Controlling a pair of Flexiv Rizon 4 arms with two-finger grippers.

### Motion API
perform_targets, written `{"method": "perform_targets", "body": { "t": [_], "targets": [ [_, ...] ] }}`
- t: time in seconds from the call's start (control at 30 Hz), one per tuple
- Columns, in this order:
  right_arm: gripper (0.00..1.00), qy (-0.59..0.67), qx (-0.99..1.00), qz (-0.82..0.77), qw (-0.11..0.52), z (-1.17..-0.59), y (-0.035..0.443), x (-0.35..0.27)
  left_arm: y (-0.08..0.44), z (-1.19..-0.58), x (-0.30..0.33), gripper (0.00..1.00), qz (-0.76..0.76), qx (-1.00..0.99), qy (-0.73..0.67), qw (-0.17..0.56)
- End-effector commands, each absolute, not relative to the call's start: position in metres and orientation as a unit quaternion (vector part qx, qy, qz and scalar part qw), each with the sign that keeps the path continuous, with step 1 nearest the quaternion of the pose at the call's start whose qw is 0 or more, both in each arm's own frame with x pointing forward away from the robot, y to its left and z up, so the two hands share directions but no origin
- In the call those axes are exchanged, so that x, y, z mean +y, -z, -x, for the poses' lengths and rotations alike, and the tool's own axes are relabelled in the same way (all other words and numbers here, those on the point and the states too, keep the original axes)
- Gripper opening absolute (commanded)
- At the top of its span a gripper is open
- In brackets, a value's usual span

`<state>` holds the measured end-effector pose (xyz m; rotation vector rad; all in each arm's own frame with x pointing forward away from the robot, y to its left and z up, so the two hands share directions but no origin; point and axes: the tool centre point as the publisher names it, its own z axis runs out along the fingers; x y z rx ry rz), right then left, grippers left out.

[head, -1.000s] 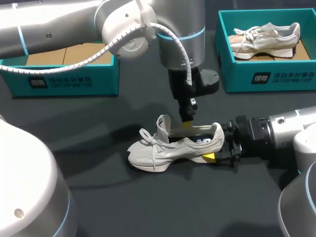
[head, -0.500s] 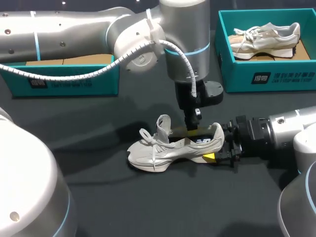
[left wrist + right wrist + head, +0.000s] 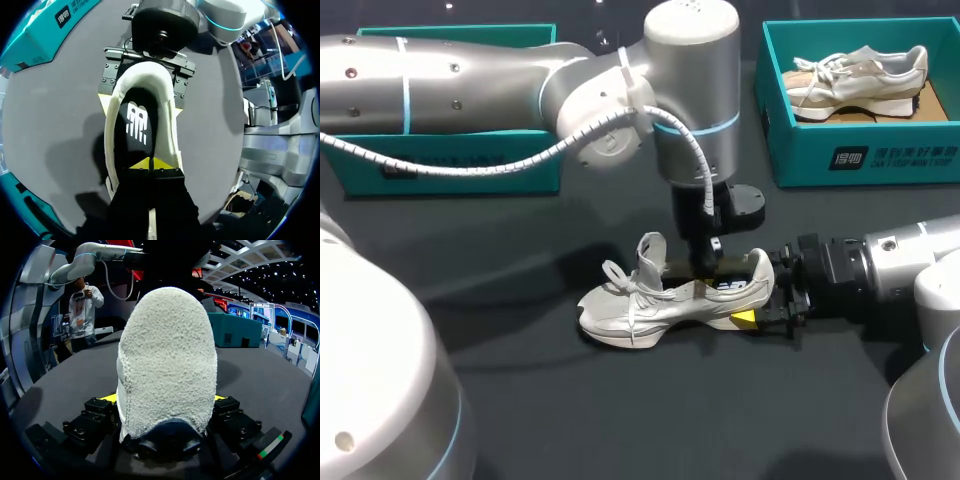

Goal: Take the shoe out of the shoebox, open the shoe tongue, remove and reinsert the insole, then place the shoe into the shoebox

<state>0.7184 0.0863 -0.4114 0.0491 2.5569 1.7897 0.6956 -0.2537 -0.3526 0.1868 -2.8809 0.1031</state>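
Note:
A cream sneaker [image 3: 655, 300] lies on the dark table, toe to the left and tongue lifted. My right gripper [image 3: 757, 297] clasps its heel from both sides; the fuzzy heel [image 3: 167, 365] fills the gap between the fingers [image 3: 100, 410]. My left gripper [image 3: 705, 268] reaches down into the shoe's mouth. Its yellow tips [image 3: 150, 164] are shut together and hover above the black insole [image 3: 135, 127] inside the shoe. From the left wrist view, my right gripper [image 3: 141, 106] shows at the heel end, one yellow tip on each side.
A teal shoebox [image 3: 860, 155] at the back right holds a second cream sneaker [image 3: 860, 72]. Another teal box [image 3: 470, 165] stands at the back left, half hidden by my left arm. Bare dark table lies in front of the shoe.
My left arm has swung forward and lowered its shut gripper into the shoe's opening. The shoe and the right gripper have stayed put.

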Motion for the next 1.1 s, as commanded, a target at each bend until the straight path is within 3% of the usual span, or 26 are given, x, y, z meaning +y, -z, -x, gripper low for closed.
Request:
{"method": "perform_targets", "body": {
  "t": [0.03, 0.17, 0.23, 0.27, 0.47, 0.83, 0.97, 1.1],
  "targets": [
    [0.00, -0.572, 0.820, -0.016, 0.010, -0.718, 0.412, 0.087, 0.358, -0.692, -0.257, 0.00, -0.052, -0.989, -0.027, 0.133],
    [0.00, -0.572, 0.820, -0.016, 0.010, -0.718, 0.412, 0.087, 0.361, -0.684, -0.253, 0.00, -0.042, -0.990, -0.025, 0.134],
    [0.00, -0.572, 0.820, -0.016, 0.010, -0.718, 0.412, 0.087, 0.363, -0.682, -0.251, 0.28, -0.039, -0.990, -0.025, 0.134],
    [0.00, -0.572, 0.820, -0.016, 0.010, -0.718, 0.412, 0.087, 0.364, -0.681, -0.251, 0.36, -0.038, -0.990, -0.025, 0.134],
    [0.00, -0.572, 0.820, -0.016, 0.010, -0.718, 0.412, 0.087, 0.373, -0.677, -0.251, 0.58, -0.032, -0.991, -0.026, 0.124],
    [0.00, -0.572, 0.820, -0.016, 0.010, -0.718, 0.412, 0.087, 0.403, -0.681, -0.260, 0.55, -0.027, -0.998, -0.042, 0.036],
    [0.00, -0.572, 0.820, -0.016, 0.010, -0.718, 0.412, 0.087, 0.411, -0.689, -0.262, 0.45, -0.037, -0.999, -0.037, 0.008],
    [0.00, -0.572, 0.820, -0.016, 0.010, -0.718, 0.412, 0.087, 0.414, -0.698, -0.262, 0.27, -0.051, -0.998, -0.035, -0.008]
  ]
}}
